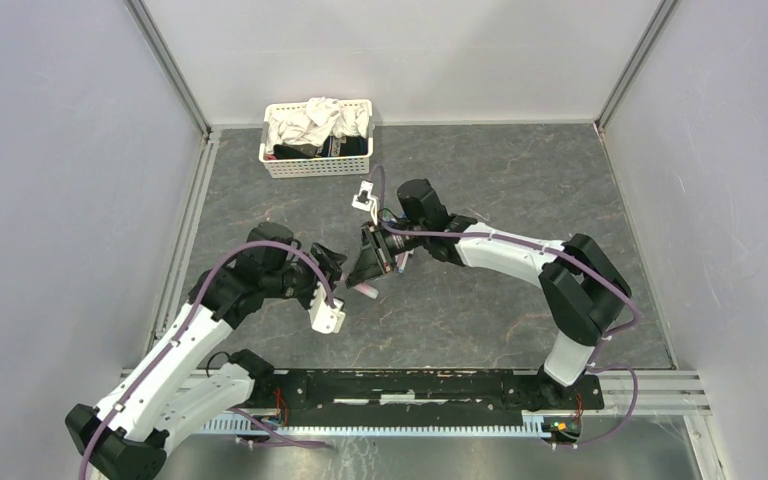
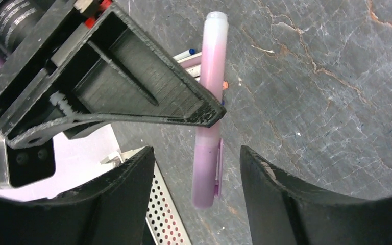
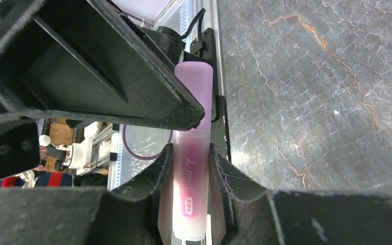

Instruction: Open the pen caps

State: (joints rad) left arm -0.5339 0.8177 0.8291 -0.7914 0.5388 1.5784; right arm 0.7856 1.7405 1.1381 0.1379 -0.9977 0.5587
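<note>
- Grip: right gripper [image 3: 190,150] is clamped narrow on the lilac-pink translucent plastic marker pen [image 3: 189,199], with a finger pressed to each side of the printed barrel.
- Left gripper [image 2: 196,153] has its jaws wide, straddling the pen's clipped lilac cap [image 2: 204,176]. A gap shows on each side and nothing touches.
- Cap is seated on the barrel, not yet off.
- Top view: the grippers meet mid-table over the grey marble-patterned tabletop [image 1: 520,190]. The left arm comes in from 8 o'clock, the right arm from 3 o'clock.
- White slotted plastic basket [image 1: 315,165] of cloths sits at 12 o'clock of the grippers, well apart.
</note>
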